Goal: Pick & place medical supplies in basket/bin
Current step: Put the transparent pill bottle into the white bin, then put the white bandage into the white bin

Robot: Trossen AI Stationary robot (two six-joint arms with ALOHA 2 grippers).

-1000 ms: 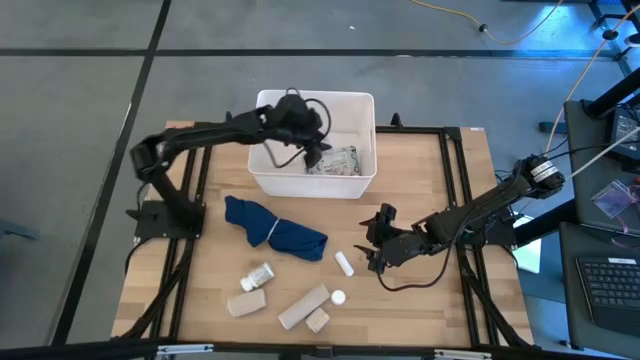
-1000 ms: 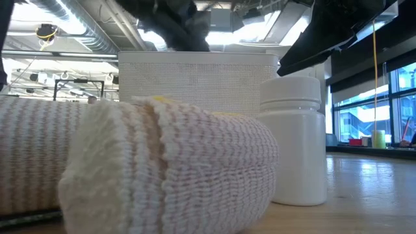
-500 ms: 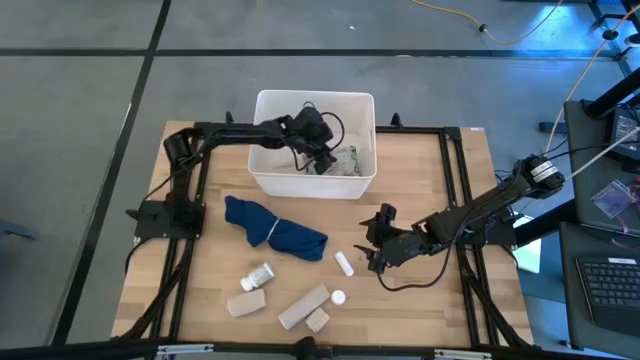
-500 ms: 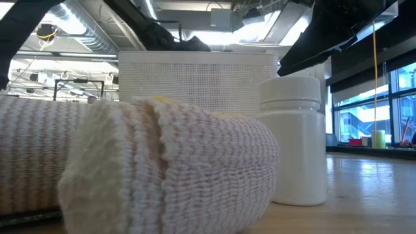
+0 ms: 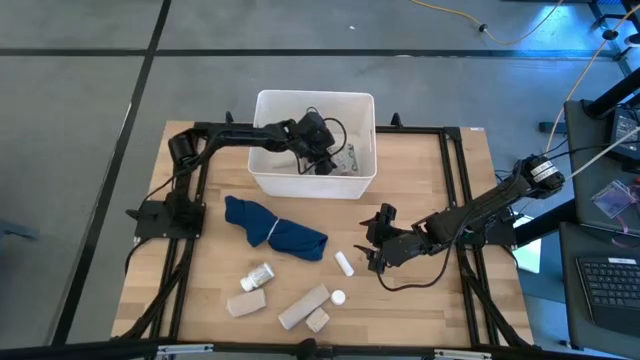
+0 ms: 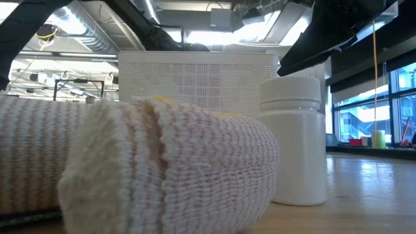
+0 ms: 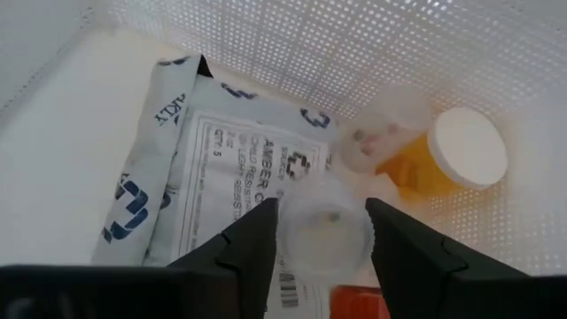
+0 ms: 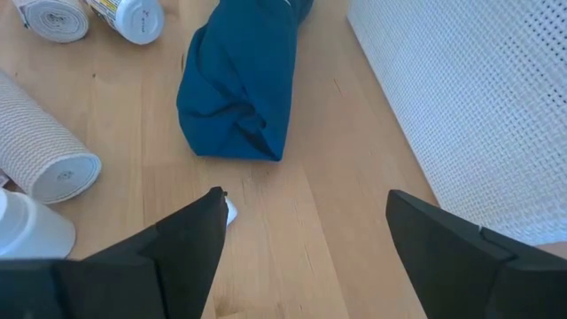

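Note:
My left gripper (image 5: pixel 322 155) reaches down inside the white bin (image 5: pixel 265 105) and is part open around a clear vial (image 7: pixel 323 232). Below it in the bin lie the grey dotted packet (image 7: pixel 213 168) and an orange vial with a white cap (image 7: pixel 447 159). My right gripper (image 5: pixel 375 248) rests open low over the table, near a small white vial (image 5: pixel 344 263). Near the table's near edge lie a white bottle (image 5: pixel 260 275), beige bandage rolls (image 5: pixel 303 305) and a block (image 5: pixel 245 303). The low view shows a roll (image 6: pixel 169 169) and the bottle (image 6: pixel 296 140) up close. My left gripper has the clear vial between the two part-open fingers, which come from above and point down into the bin. The vial is over the packet; whether its bottom touches the packet cannot be told.
A crumpled dark blue cloth (image 5: pixel 275 228) lies on the table between the bin and the supplies, also seen by the right wrist (image 8: pixel 244 89). The bin's perforated wall (image 8: pixel 461 106) stands ahead of my right gripper. Black rails (image 5: pixel 452 180) border the wooden table.
My left gripper has moved a little toward the table's right and near edge and sunk down into the bin, over the packet. The right arm has kept still.

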